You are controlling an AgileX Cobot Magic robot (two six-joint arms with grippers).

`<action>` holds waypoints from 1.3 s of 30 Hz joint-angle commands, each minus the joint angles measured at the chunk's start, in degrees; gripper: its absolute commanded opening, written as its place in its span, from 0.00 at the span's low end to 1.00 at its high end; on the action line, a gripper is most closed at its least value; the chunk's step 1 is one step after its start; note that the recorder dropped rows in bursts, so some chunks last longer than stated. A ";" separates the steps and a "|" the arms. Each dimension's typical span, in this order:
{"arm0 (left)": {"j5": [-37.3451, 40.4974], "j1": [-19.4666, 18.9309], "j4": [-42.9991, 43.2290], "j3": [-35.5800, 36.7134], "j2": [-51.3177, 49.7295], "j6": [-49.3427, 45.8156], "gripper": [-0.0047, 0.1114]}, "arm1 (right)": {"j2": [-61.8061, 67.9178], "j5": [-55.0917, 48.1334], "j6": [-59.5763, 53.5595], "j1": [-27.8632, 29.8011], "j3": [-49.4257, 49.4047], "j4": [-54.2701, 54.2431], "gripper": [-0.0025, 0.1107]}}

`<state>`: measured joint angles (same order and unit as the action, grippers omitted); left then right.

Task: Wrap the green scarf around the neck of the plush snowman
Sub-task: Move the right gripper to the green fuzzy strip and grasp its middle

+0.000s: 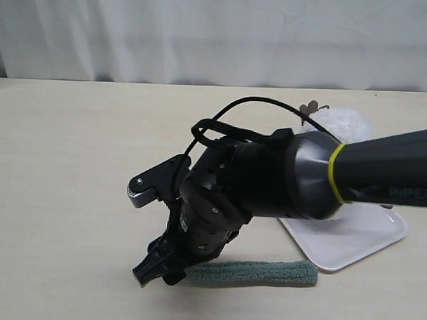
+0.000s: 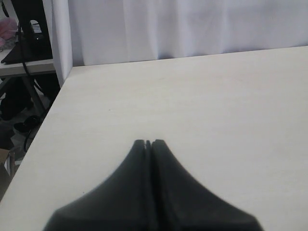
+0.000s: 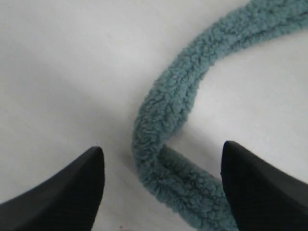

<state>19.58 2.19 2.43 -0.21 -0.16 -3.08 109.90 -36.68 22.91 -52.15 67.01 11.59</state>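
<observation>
The green scarf lies flat on the table near its front edge. Its left end is hidden under my right gripper, which has reached across and hangs low over it. In the right wrist view the scarf bends in a fold between the open fingers of my right gripper, which touch nothing. The plush snowman stands at the back right, mostly hidden behind the right arm; only white fluff and a brown twig arm show. My left gripper is shut and empty over bare table.
A white rectangular tray sits on the right, under the snowman and partly behind the arm. A white curtain hangs behind the table. In the left wrist view the table's edge drops off to the floor, with dark gear beyond.
</observation>
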 commanded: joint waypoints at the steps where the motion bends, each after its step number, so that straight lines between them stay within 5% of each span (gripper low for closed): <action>1: -0.64 0.56 -0.05 0.21 0.16 0.10 0.04 | 2.30 2.75 -1.13 0.08 0.24 -0.76 0.59; 17: -0.64 0.56 -0.05 0.21 0.16 0.10 0.04 | 6.53 5.10 -1.10 0.08 0.24 4.18 0.58; 29: -0.64 0.56 -0.05 0.21 0.16 0.10 0.04 | 5.14 5.10 -1.31 0.08 0.24 5.26 0.07; 39: -0.64 0.56 -0.05 0.21 0.16 0.10 0.04 | -6.81 0.29 -1.31 0.08 0.24 7.52 0.06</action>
<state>19.58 2.19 2.43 -0.21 -0.16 -3.08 106.79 -34.04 22.00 -52.15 67.20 18.54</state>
